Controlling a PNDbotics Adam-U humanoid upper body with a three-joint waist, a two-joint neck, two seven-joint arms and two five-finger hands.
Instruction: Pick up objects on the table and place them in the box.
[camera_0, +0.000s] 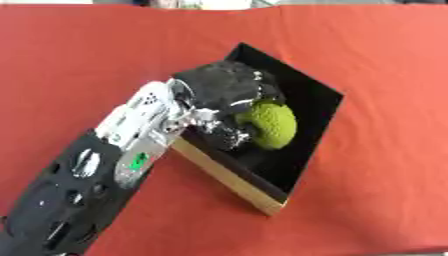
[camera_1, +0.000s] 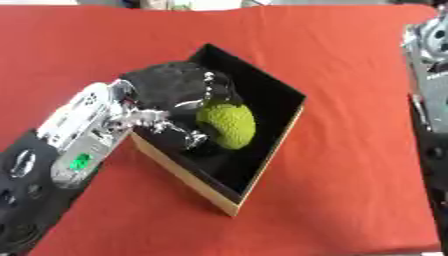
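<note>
The left robot hand (camera_0: 226, 92) reaches into the black box (camera_0: 318, 102) on the red desk (camera_0: 376, 60), fingers curled around a bumpy green ball (camera_0: 271, 125) just under its fingertips.

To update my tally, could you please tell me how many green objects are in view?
1: the green bumpy object is inside the black box, held in the left hand. Others may be hidden beneath the hand.

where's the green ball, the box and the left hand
green ball (camera_0: 271, 125), left eye view, middle of its bumpy surface
box (camera_0: 229, 178), left eye view, tan near side wall
left hand (camera_0: 223, 85), left eye view, back of the hand over the box
</note>
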